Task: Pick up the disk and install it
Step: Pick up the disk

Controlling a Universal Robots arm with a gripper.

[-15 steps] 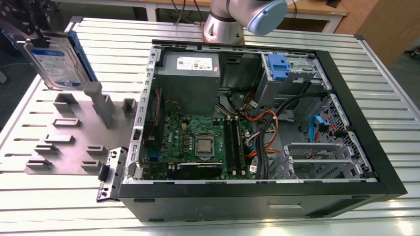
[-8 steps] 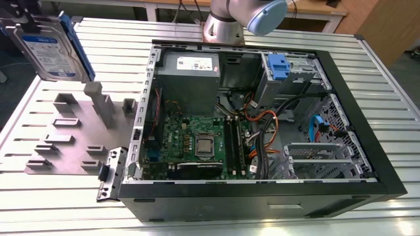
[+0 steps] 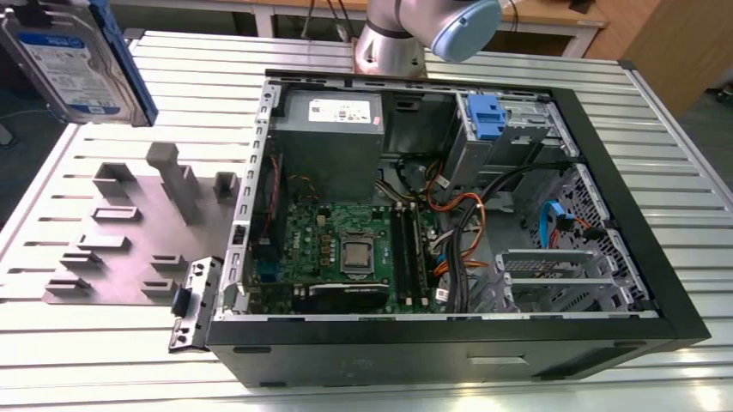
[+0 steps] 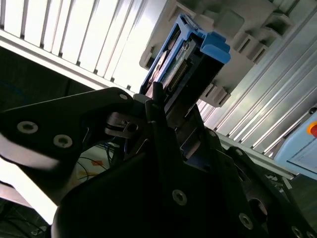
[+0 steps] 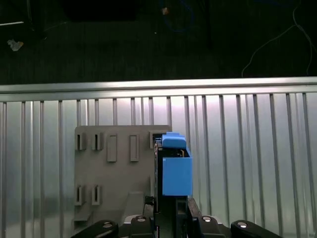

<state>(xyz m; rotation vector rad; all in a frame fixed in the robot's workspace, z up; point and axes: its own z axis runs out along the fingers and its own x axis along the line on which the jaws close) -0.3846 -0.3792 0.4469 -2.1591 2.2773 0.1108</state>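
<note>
The claw is shut tight on the disk, up in the air over the table, near the grey holder and the open computer case

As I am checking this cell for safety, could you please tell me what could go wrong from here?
The gripper clamps the silver hard drive in its blue plastic rail by one end, so it might slip or tilt. Loose orange and black cables lie beside the metal drive bay inside the open black computer case; the drive may snag them.
</note>
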